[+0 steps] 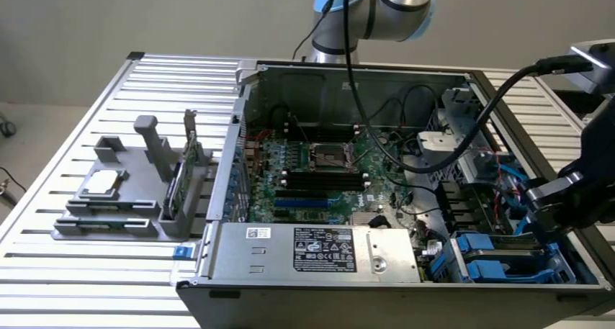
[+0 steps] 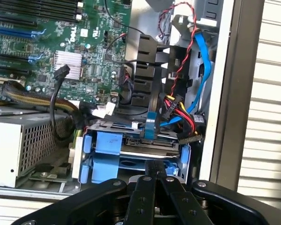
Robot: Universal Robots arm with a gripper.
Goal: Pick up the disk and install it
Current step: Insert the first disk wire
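"How is the gripper [image 2: 154, 166] standing?"

"Fingers pressed tight together, with nothing pinched between them. It hangs at the corner of the open computer case [image 1: 317, 91], on the exterior view's right."

"And the disk?"

"The disk [image 2: 136, 152] sits in its bay in that same corner, with blue rails around it, just beside the grey power box [image 1: 307, 250]. The closed tips point at its edge from very near. I can't tell whether they touch it."

"Any cables about?"

"A blue flat cable [image 2: 151, 125] runs to the disk's far side, and red, yellow and black wires [image 2: 180, 117] are bunched near it."

"How many of each thing?"

"One arm [image 1: 379, 12], one gripper and one disk that I can make out. On the grey rack [image 1: 106, 224] at the exterior view's left there is one small square chip [image 1: 103, 182] lying flat and one green card [image 1: 178, 188] standing on edge. Both are well apart from the gripper. It all rests on one slatted table [image 1: 77, 271]."
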